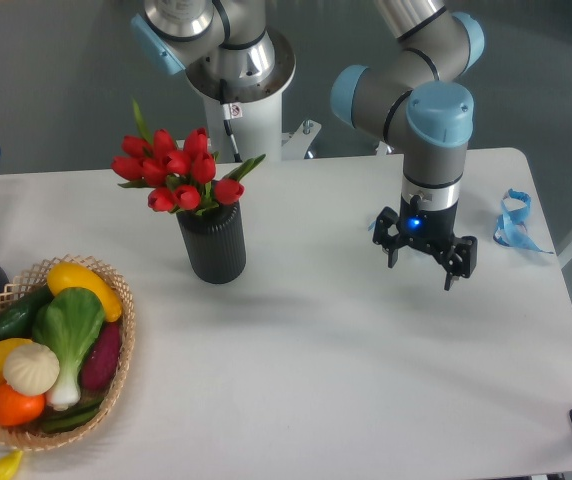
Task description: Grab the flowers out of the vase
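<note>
Red flowers (178, 172) stand upright in the black vase (213, 243) left of centre on the counter (316, 360), stems gathered by its neck. To the right, well apart, the tool (424, 262) hangs open and empty, fingers down.

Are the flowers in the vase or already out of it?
In. The flowers stand with stems down inside the upright vase, while the gripper hangs open and empty, well off to the side.
</note>
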